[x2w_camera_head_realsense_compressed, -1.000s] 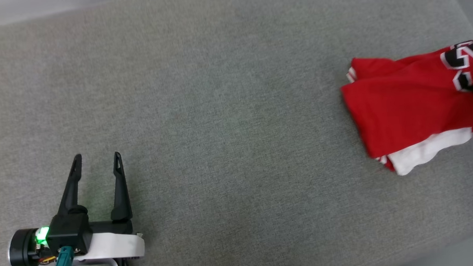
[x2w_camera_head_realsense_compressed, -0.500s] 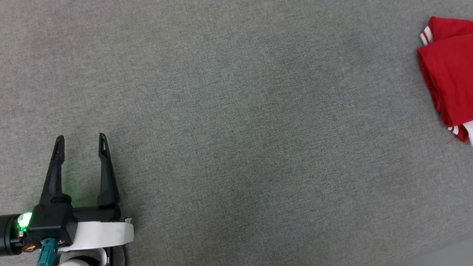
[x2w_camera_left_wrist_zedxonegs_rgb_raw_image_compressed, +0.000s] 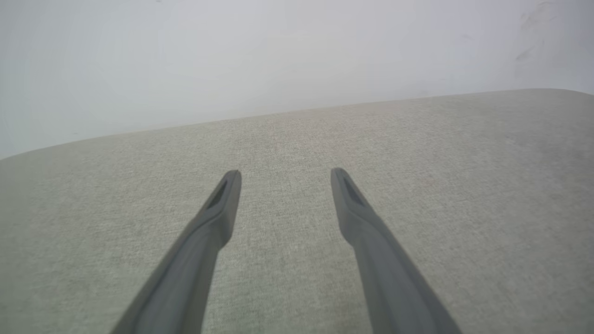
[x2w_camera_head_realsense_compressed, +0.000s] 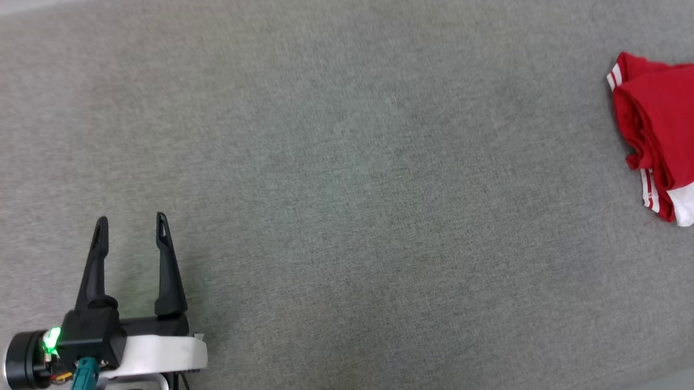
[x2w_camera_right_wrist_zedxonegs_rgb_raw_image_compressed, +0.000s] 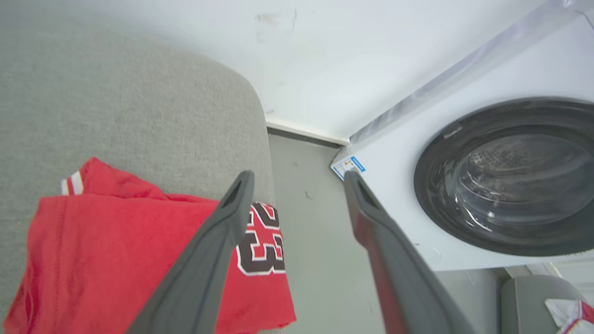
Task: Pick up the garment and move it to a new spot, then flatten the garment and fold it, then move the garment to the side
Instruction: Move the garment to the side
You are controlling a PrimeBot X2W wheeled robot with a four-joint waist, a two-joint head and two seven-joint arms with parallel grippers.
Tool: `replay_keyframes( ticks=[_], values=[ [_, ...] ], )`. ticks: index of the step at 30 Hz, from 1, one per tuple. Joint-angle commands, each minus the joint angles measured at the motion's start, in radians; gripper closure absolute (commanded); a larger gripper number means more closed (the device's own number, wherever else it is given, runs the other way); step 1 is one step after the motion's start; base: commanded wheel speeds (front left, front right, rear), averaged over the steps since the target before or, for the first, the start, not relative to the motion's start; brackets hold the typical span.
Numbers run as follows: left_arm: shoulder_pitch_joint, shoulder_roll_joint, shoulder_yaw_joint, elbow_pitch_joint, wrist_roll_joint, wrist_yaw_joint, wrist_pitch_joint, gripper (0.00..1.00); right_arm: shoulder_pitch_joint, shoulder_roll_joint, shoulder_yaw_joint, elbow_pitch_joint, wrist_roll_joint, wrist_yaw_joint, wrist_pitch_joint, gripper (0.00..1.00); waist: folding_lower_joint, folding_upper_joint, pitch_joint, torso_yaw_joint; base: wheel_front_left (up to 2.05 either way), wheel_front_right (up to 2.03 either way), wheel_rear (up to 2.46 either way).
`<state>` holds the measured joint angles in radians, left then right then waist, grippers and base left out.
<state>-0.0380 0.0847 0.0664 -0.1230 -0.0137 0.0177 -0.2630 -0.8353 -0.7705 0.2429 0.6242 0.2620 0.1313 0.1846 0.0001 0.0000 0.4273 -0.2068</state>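
- Head view: the left gripper (x2w_camera_head_realsense_compressed: 131,223) is sitting at the lower left of the frame. Its two dark fingers are pointing up the frame and standing apart with nothing between them. A green light is glowing on its wrist. The garment (x2w_camera_head_realsense_compressed: 668,126) is lying folded at the right edge of the frame, on the grey fabric surface (x2w_camera_head_realsense_compressed: 346,160). It is well apart from the left gripper, and its red body, white sleeve and striped trim are showing.
- Left wrist view: the left gripper (x2w_camera_left_wrist_zedxonegs_rgb_raw_image_compressed: 284,178) is hovering over the grey fabric surface (x2w_camera_left_wrist_zedxonegs_rgb_raw_image_compressed: 417,162) with its fingers spread wide and gripping nothing. A pale wall (x2w_camera_left_wrist_zedxonegs_rgb_raw_image_compressed: 278,55) is filling the top of the frame.
- Right wrist view: the right gripper (x2w_camera_right_wrist_zedxonegs_rgb_raw_image_compressed: 298,181) is hanging with its fingers parted and empty. The garment (x2w_camera_right_wrist_zedxonegs_rgb_raw_image_compressed: 116,250) is lying at the lower left of the frame, below the fingers. Its black-and-white lettering (x2w_camera_right_wrist_zedxonegs_rgb_raw_image_compressed: 262,246) is reading "23", close to the right edge of the grey fabric surface (x2w_camera_right_wrist_zedxonegs_rgb_raw_image_compressed: 116,106). A washing machine (x2w_camera_right_wrist_zedxonegs_rgb_raw_image_compressed: 506,176) is standing at the right of the frame with its door shut, and the floor (x2w_camera_right_wrist_zedxonegs_rgb_raw_image_compressed: 315,241) is running between it and the surface.
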Motion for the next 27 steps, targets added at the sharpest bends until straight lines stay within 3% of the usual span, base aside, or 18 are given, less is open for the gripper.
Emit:
replay_keyframes(
  ticks=[1, 8, 11, 27],
  values=[
    [0.02, -0.006, -0.003, 0.004, -0.007, 0.006, -0.002, 0.0, -0.008, 0.027, -0.017, -0.01, -0.022, -0.001, -0.05, 0.0, -0.0001, 0.0, -0.058, 0.023, 0.0, 0.0, 0.0],
    [0.077, -0.021, -0.003, 0.009, -0.015, 0.026, -0.002, 0.0, 0.03, 0.128, -0.09, -0.101, -0.147, -0.001, -0.341, 0.0, -0.0001, 0.0, -0.148, 0.066, 0.0, 0.0, 0.0],
    [0.098, -0.025, -0.004, 0.012, -0.013, 0.026, -0.002, 0.0, 0.056, 0.182, -0.104, -0.148, -0.195, -0.001, -0.414, 0.0, -0.0001, 0.0, -0.178, 0.09, 0.0, 0.0, 0.0],
    [0.155, -0.033, -0.076, 0.064, -0.001, 0.026, -0.002, 0.0, 0.449, 0.462, -0.165, -0.477, -0.172, -0.001, -0.449, 0.0, -0.0001, 0.0, -0.309, 0.222, 0.0, 0.0, 0.0]
  ],
)
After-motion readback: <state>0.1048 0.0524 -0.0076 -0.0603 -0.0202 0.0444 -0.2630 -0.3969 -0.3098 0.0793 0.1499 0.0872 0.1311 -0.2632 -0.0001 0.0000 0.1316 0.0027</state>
